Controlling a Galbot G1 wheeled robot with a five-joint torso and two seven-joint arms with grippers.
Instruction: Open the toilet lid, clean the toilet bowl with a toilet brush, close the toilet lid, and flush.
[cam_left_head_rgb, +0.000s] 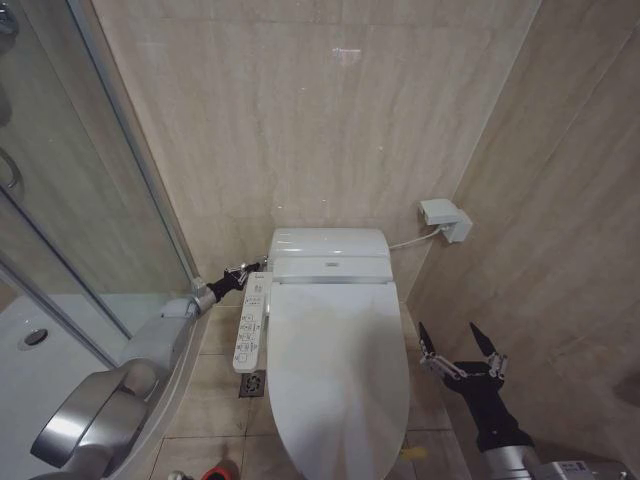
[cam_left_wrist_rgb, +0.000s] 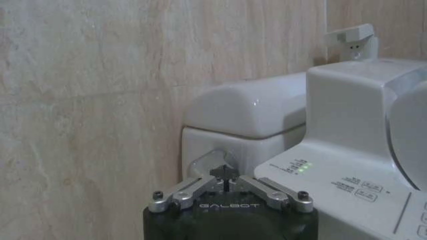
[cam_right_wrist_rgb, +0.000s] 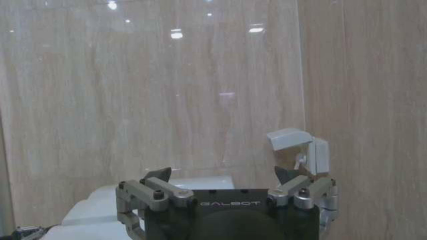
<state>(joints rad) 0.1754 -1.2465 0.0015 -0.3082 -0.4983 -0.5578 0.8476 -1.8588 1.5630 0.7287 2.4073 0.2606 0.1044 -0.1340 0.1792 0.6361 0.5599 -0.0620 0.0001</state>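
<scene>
Lid (cam_left_head_rgb: 335, 370) lay down. Left pincer (cam_left_head_rgb: 243, 270), tips together, sat at tank's (cam_left_head_rgb: 328, 252) side flush lever (cam_left_wrist_rgb: 212, 162); you needed short firm press. Right pincer (cam_left_head_rgb: 462, 345) hung apart, idle.

The left arm (cam_left_head_rgb: 110, 400) beside the toilet lid (cam_left_head_rgb: 335, 370) has a smooth silver-grey shell with rounded segments, which becomes thinner toward a dark wrist. The left gripper (cam_left_head_rgb: 243, 270) is small, made of black parts and silver metal links. In the left wrist view, its body is matte black with the word GALBOT in pale letters, and two silver link bars (cam_left_wrist_rgb: 180, 195) carry black screws at their ends. The right gripper (cam_left_head_rgb: 462, 345), on the other side of the lid, has two black pointed fingers on a black body, and behind it a silver cuff with a small label. The right wrist view shows the same lettering and silver links with black screws.
</scene>
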